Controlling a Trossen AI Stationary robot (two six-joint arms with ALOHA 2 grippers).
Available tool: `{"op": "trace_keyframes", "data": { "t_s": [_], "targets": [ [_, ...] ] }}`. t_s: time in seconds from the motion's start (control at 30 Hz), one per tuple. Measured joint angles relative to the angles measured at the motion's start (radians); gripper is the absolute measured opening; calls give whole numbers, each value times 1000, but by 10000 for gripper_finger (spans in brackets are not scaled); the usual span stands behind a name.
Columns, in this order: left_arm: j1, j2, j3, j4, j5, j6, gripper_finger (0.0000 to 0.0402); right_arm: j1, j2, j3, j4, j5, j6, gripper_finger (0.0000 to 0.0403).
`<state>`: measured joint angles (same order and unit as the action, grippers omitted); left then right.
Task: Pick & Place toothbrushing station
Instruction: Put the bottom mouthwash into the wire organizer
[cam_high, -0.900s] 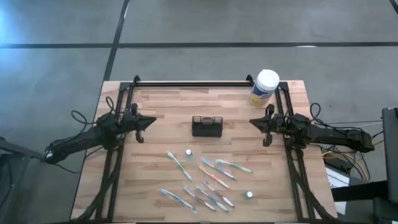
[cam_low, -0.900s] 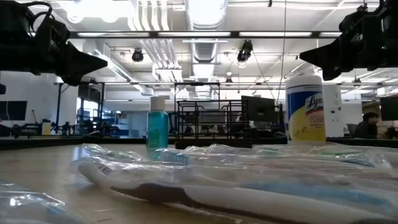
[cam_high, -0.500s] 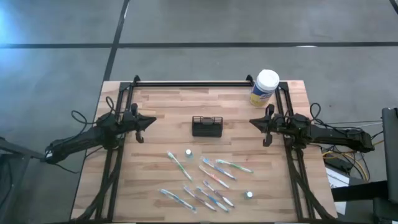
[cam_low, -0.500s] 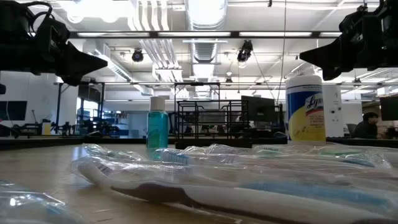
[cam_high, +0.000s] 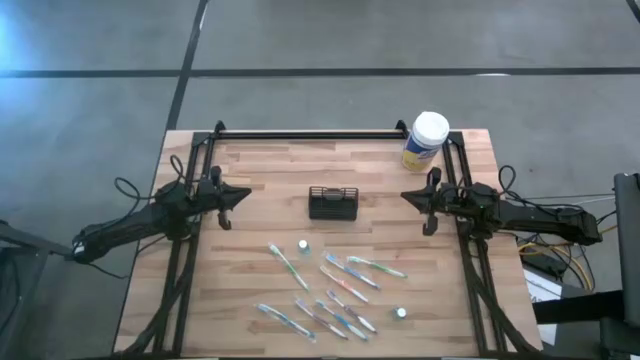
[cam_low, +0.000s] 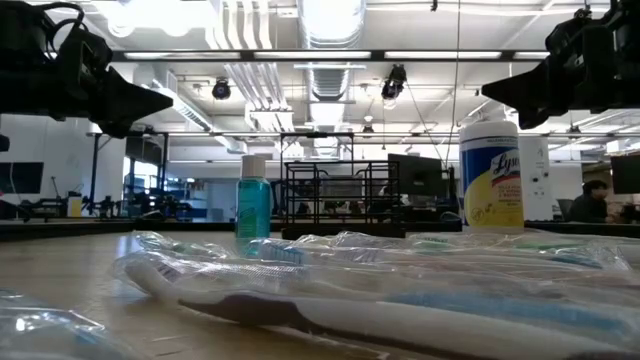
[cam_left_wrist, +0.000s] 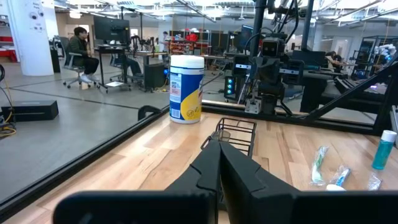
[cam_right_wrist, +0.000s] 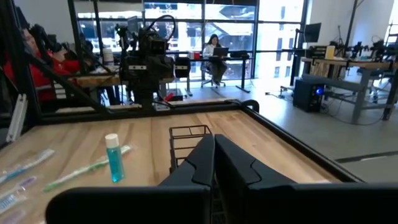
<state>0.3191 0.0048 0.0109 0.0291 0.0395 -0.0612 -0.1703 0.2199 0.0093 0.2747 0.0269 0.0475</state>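
Note:
The toothbrushing station, a small black wire-mesh caddy (cam_high: 333, 203), stands on its base at the middle of the wooden table; it also shows in the low view (cam_low: 340, 193), the left wrist view (cam_left_wrist: 237, 134) and the right wrist view (cam_right_wrist: 188, 144). My left gripper (cam_high: 248, 195) hovers shut and empty left of the caddy, pointing at it. My right gripper (cam_high: 404, 195) hovers shut and empty right of it, also pointing at it. Both are above the table, apart from the caddy.
A white-lidded, yellow-labelled round canister (cam_high: 426, 141) stands at the far right corner. Several wrapped toothbrushes (cam_high: 335, 290) lie scattered on the near half, with a small teal bottle (cam_high: 303, 244) and another small bottle (cam_high: 400, 313). Black frame rails (cam_high: 310, 135) run along the table's edges.

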Motion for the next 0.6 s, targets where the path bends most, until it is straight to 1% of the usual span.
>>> {"op": "trace_keyframes", "data": {
  "t_s": [0.37, 0.5, 0.6],
  "targets": [
    [0, 0, 0, 0, 0, 0, 12, 0, 19, 2, 50, 0, 10, 8],
    [0, 0, 0, -1, 0, -18, 12, 0, 65, 42, 47, -1, 10, 8],
    [0, 4, 0, -2, 0, -23, 12, 0, 129, 101, 12, -2, 10, 8]
  ]
}}
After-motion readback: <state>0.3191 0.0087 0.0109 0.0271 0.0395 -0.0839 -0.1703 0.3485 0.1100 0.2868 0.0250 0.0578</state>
